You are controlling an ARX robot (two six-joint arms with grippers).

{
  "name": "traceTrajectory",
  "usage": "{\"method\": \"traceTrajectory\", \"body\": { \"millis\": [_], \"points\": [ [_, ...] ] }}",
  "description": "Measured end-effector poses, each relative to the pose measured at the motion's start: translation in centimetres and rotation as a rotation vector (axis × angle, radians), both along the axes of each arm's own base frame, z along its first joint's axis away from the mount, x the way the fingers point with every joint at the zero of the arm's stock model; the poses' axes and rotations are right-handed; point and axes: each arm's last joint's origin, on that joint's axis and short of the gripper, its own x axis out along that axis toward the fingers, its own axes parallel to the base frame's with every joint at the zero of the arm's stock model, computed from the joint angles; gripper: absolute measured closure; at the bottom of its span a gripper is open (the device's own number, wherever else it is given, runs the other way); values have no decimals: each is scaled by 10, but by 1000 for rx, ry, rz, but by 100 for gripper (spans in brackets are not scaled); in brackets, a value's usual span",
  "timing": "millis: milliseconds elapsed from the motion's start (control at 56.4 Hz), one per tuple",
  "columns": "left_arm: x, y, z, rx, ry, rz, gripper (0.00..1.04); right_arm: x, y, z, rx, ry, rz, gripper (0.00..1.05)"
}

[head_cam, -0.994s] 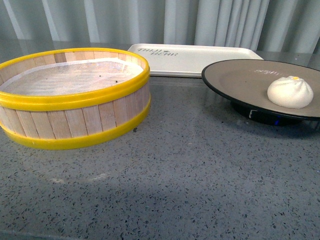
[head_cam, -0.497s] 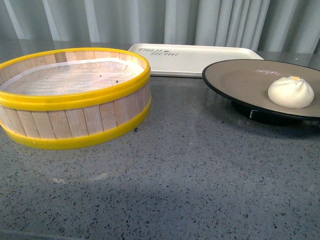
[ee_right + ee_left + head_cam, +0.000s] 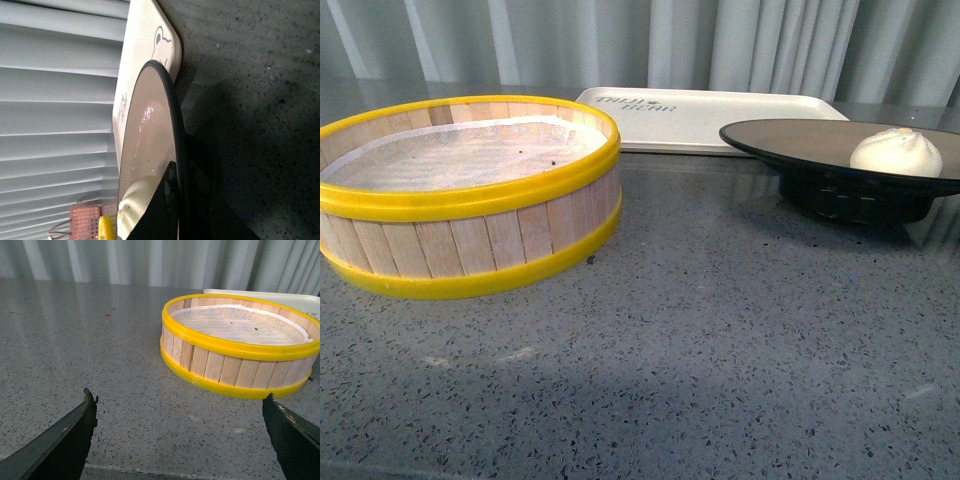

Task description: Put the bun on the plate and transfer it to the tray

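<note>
The plate [image 3: 790, 139] is held off the table at the right, seen almost edge-on, just in front of the tray [image 3: 720, 118]. The bun [image 3: 895, 152] sits on the plate's right part. My right gripper [image 3: 178, 168] is shut on the plate's black rim [image 3: 172, 115], one finger [image 3: 162, 210] on the inside next to the bun [image 3: 132, 200]. The tray [image 3: 145, 45] lies beyond the plate. My left gripper [image 3: 179, 396] is open and empty, low over the table, short of the steamer basket. Neither gripper shows in the front view.
A yellow-rimmed wooden steamer basket [image 3: 460, 190] with a white liner stands at the left; it also shows in the left wrist view [image 3: 240, 340]. Grey speckled tabletop [image 3: 700, 350] in front. Pale curtain behind the tray.
The plate with the bun has risen off the table and levelled, so I now see it nearly edge-on. The basket and tray have not moved.
</note>
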Motion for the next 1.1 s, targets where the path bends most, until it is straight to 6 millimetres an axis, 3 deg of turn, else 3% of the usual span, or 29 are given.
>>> {"method": "traceTrajectory", "body": {
  "millis": [124,248,461,568,745,852,1100],
  "points": [
    [0,0,0,0,0,0,7,0,0,2,-16,-11,-2,102],
    [0,0,0,0,0,0,7,-3,0,17,-50,-82,-16,102],
    [0,0,0,0,0,0,7,17,-5,50,-78,-177,-23,102],
    [0,0,0,0,0,0,7,49,-13,59,-79,-183,-35,102],
    [0,0,0,0,0,0,7,117,-19,45,-67,-96,-61,102],
    [0,0,0,0,0,0,7,144,-15,44,-67,-98,-41,102],
    [0,0,0,0,0,0,7,173,0,49,-71,-114,3,102]
  ]
}}
